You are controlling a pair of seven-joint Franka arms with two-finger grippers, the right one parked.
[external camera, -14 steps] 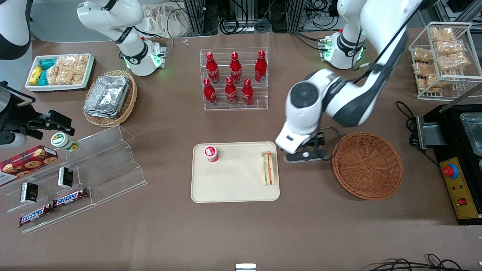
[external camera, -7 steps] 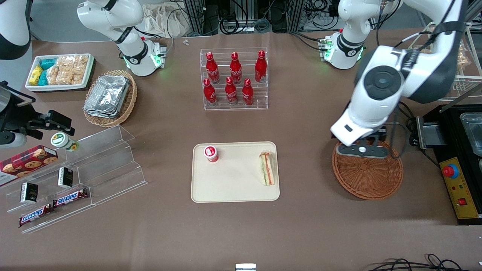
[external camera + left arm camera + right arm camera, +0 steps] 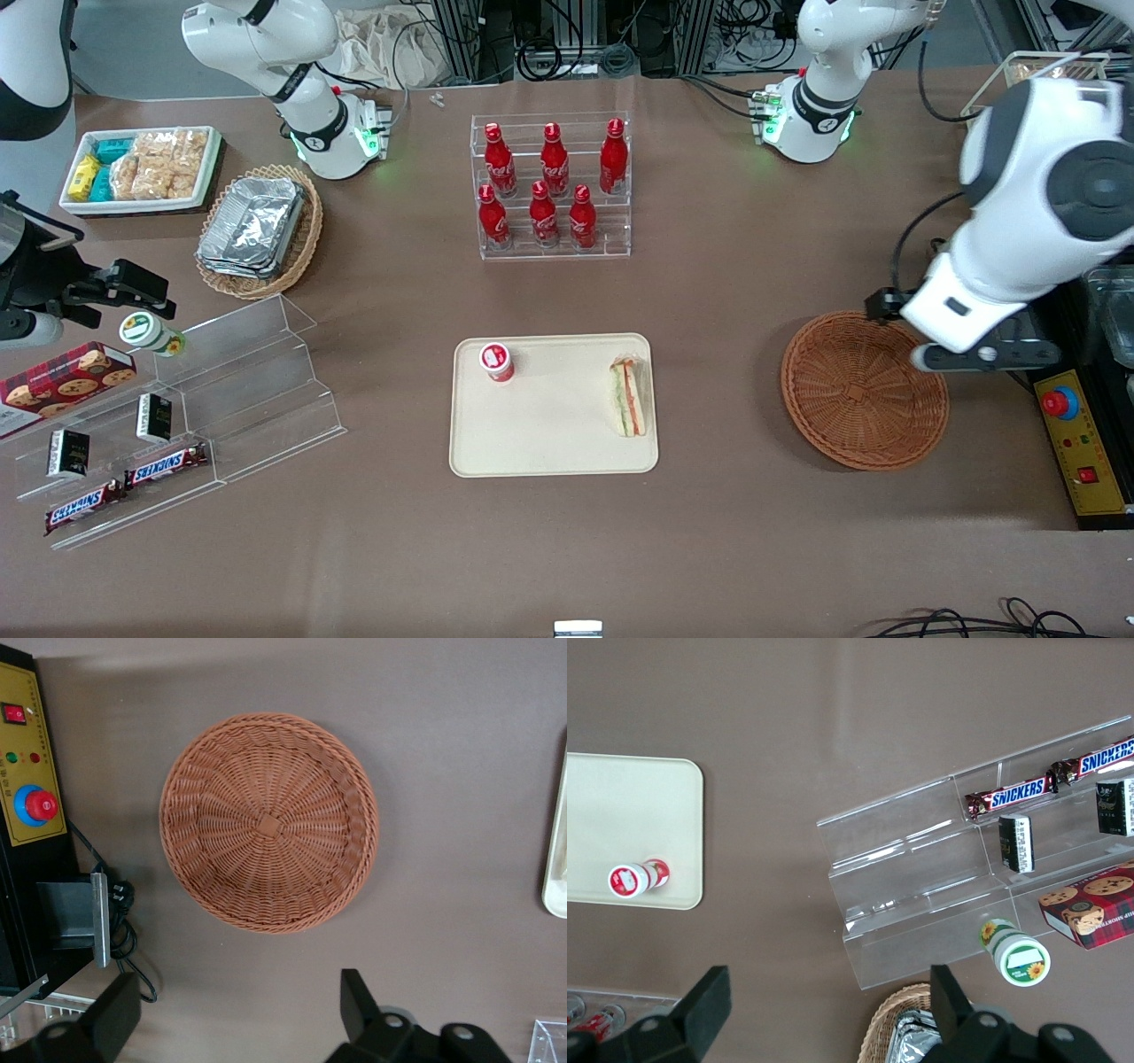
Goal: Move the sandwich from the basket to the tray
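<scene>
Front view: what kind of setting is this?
Likely a lab mock-up of a snack counter: cola bottles in a clear rack, Snickers bars on acrylic steps, cable clutter. The open gripper hangs above the basket; the sandwich lies on the tray.

Hidden and cut-off parts

You see the gripper (image 3: 230,1028) only as two dark fingers (image 3: 359,1005) cut by the wrist picture's edge, spread well apart; from the front the arm's own wrist covers it beside the basket (image 3: 864,390). The tray (image 3: 558,859) shows you only a sliver of rim in the wrist view. The control box (image 3: 1085,443) runs off the front picture's edge.
</scene>
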